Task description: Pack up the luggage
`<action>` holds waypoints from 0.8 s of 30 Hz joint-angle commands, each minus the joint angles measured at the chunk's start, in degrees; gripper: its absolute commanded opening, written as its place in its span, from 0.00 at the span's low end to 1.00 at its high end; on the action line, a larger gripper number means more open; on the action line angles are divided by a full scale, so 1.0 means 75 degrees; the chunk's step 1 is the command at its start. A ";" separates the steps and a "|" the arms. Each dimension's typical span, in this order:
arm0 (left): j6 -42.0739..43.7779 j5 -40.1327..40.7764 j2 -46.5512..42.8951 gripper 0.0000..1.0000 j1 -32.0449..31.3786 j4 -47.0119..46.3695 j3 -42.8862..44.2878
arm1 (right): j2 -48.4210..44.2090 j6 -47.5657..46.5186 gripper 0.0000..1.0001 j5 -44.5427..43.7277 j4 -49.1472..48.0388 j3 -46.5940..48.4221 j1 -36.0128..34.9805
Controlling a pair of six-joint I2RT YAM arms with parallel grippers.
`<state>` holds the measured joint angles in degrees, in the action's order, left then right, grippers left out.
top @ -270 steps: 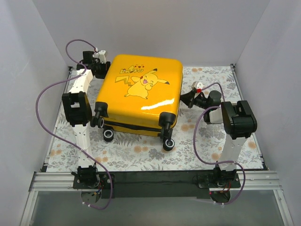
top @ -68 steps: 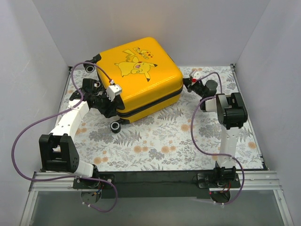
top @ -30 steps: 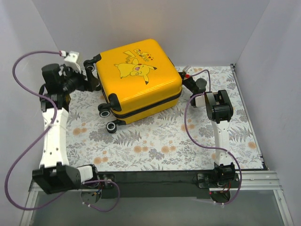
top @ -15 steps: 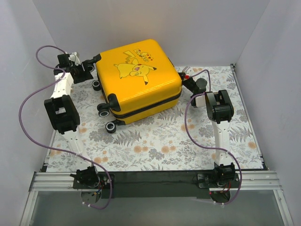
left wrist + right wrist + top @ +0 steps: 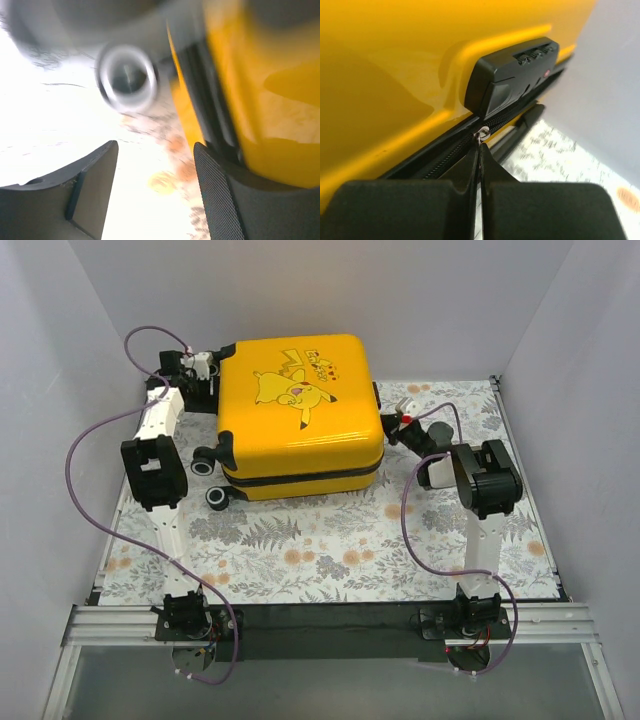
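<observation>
The right gripper (image 5: 480,148) is closed to a thin seam, its fingers (image 5: 410,205) pressed together, with the silver ring of the zip pull (image 5: 481,133) right at their tips, so they seem to pinch its tab. The pull sits on the black zip line just under the combination lock (image 5: 512,80) on the right side of the luggage (image 5: 300,415). The left gripper (image 5: 155,162) stands wide open and holds nothing; its right finger (image 5: 220,200) is against, or just beside, the yellow shell, and a blurred wheel (image 5: 125,77) lies ahead of the gap. In the top view this gripper is at the luggage's far left corner. The luggage lies shut, lid up, on the floral cloth (image 5: 330,550), set toward the far side, with its far edge near the back wall (image 5: 350,290). Bare cloth stretches along the near side, with a narrower strip on the right, behind the right gripper.
</observation>
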<state>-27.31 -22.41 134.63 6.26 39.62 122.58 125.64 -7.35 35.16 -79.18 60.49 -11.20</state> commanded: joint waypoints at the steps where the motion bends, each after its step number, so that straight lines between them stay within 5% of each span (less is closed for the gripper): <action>1: 0.1753 -0.2741 0.0026 0.61 -0.2555 0.1327 -0.0325 | -0.0930 0.0594 0.01 0.2870 -0.3916 -0.1289 -0.1096; 12: 0.2188 -0.3937 -0.0138 0.58 -0.3436 0.1913 -0.0079 | -0.3451 0.0839 0.01 0.2603 -0.3857 -0.4431 -0.1038; 19: 0.3571 -0.3470 -0.0489 0.58 -0.4455 0.2805 -0.0522 | -0.4330 0.1320 0.01 0.2110 -0.3694 -0.5357 -0.1155; 24: 0.2604 -0.2850 -0.0665 0.60 -0.4410 0.2079 -0.0314 | -0.5220 0.1285 0.01 0.1735 -0.2815 -0.5989 -0.1330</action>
<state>-11.51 -23.70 135.00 -4.19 44.51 120.81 88.31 -2.68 34.15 -77.67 15.68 -11.07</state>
